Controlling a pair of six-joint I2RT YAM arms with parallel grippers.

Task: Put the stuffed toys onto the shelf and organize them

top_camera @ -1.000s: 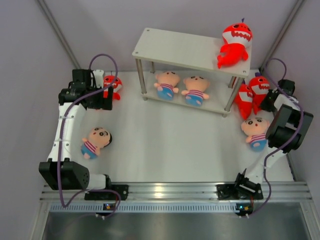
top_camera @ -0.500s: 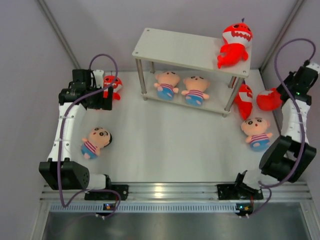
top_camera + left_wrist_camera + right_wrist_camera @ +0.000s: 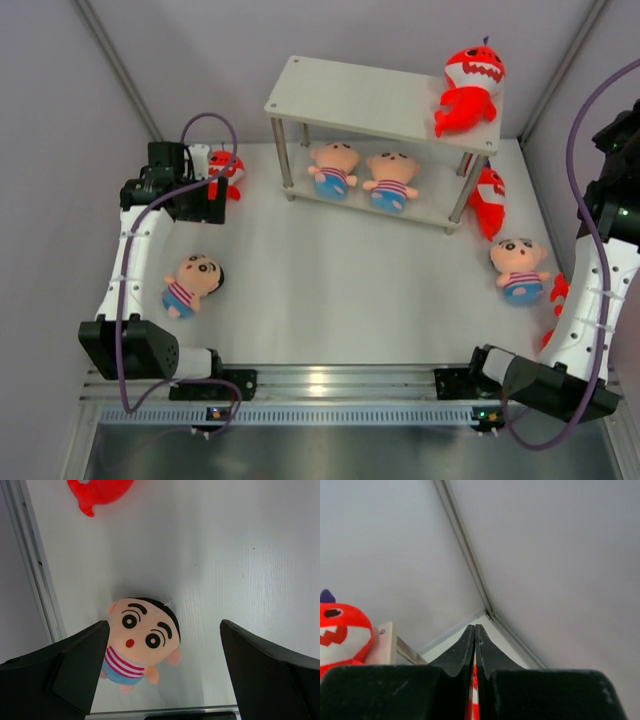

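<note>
The shelf (image 3: 370, 98) stands at the back, with a red shark (image 3: 470, 85) on its top board and two boy dolls (image 3: 335, 168) (image 3: 392, 180) on the lower board. Another shark (image 3: 488, 200) lies by the shelf's right leg and a boy doll (image 3: 520, 265) lies at the right. My left gripper (image 3: 208, 198) is open, high over a boy doll (image 3: 142, 640) on the table, with a red shark (image 3: 225, 170) beside it. My right gripper (image 3: 475, 628) is shut, raised, with nothing between its jaws. Red plush (image 3: 558, 290) shows partly behind the right arm.
Grey walls close in the table on the left, back and right. A metal rail (image 3: 350, 378) runs along the near edge between the arm bases. The right arm (image 3: 600, 290) stands tall along the right wall.
A red shark has moved from beside the shelf to the front right, and my right arm has swung up and out to the right wall. The right boy doll shifted slightly. The left arm barely moved.
</note>
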